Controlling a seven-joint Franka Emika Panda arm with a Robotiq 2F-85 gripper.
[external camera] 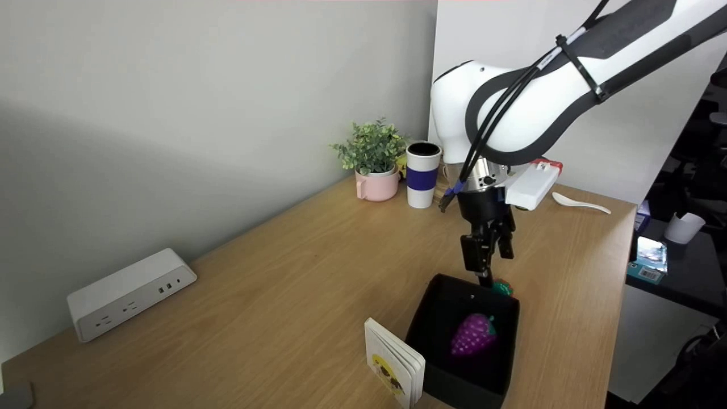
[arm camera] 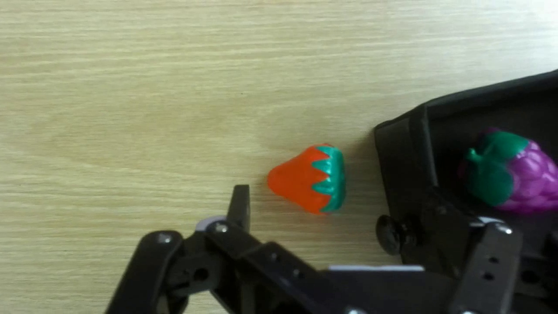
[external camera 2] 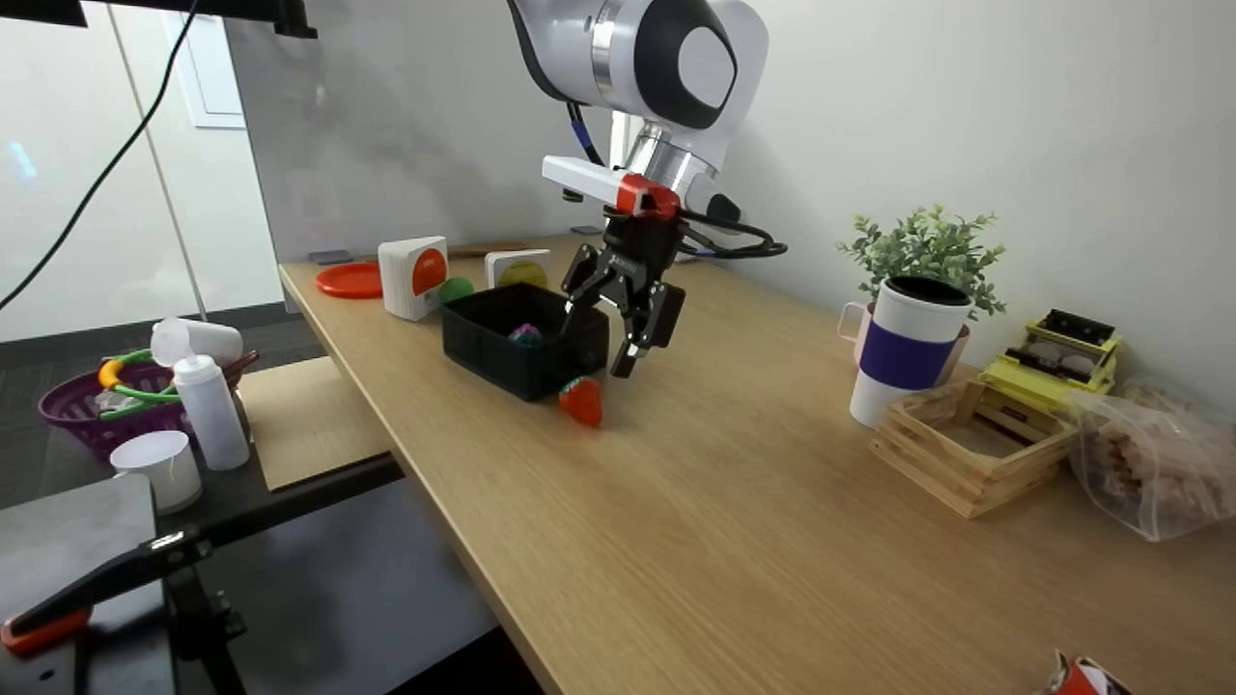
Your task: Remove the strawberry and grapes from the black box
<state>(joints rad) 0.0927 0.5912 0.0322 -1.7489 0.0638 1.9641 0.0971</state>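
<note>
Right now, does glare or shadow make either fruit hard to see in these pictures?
Not really. In the wrist view, the tabletop washes out at the upper right corner, yet the strawberry and grapes show clearly; in an exterior view, the wall is shaded at lower left and the black box is very dark inside, but the grapes stand out.

In an exterior view: white outlet box (external camera: 133, 295) left. Far: leafy plant (external camera: 372, 147) in pink mug (external camera: 378, 186), purple-banded cup (external camera: 422, 179) just right of it; white spoon (external camera: 573, 202) far right. Board book (external camera: 393, 363) upright, near.
</note>
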